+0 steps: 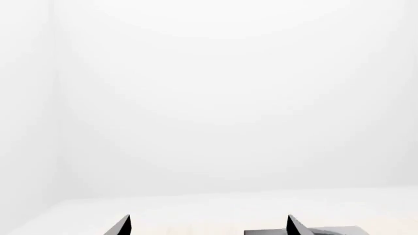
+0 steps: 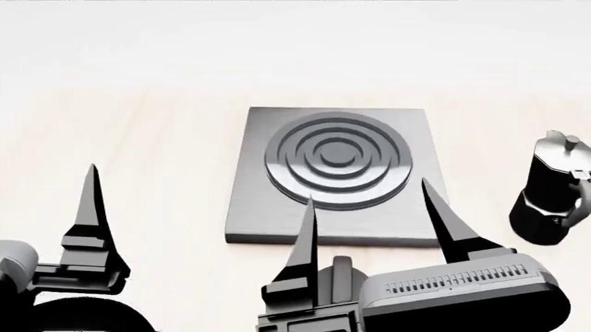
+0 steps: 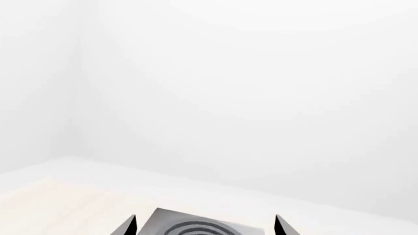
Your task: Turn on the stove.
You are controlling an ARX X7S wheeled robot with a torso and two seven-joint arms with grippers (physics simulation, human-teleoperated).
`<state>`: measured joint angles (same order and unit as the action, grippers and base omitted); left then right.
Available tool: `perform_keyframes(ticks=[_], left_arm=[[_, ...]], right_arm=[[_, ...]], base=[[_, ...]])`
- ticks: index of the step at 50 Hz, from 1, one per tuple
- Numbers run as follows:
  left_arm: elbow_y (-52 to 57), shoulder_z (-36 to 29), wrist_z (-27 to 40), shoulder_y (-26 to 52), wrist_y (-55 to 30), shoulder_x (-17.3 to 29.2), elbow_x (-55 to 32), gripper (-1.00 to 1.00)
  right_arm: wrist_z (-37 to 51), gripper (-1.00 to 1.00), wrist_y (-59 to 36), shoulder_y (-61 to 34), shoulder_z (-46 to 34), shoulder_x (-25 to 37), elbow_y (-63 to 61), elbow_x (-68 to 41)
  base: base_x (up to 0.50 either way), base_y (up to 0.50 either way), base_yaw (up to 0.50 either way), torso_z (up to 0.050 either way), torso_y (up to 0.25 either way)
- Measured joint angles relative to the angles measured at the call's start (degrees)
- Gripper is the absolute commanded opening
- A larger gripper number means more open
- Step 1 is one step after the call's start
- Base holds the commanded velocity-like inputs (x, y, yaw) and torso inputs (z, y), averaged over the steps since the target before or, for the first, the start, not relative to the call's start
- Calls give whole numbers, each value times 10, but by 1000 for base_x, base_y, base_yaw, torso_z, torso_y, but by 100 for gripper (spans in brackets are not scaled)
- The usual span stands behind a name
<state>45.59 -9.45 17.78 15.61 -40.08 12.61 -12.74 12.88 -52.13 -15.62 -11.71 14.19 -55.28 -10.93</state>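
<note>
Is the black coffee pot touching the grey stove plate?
Apart. The head view shows the coffee pot standing to the right of the stove, with a strip of bare pale table between them.

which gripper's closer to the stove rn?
Right. The right gripper hangs open over the stove at its near edge; the left gripper, also open, sits off the slab's left side.
</note>
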Motion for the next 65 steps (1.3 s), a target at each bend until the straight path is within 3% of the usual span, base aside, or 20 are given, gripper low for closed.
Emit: perform_keyframes(ticks=[65], left_arm=[[-3, -2, 20, 4, 6, 14, -18, 100]], right_arm=[[-6, 100, 7, 15, 10, -12, 142, -54]], base=[[27, 0, 0, 0, 0]])
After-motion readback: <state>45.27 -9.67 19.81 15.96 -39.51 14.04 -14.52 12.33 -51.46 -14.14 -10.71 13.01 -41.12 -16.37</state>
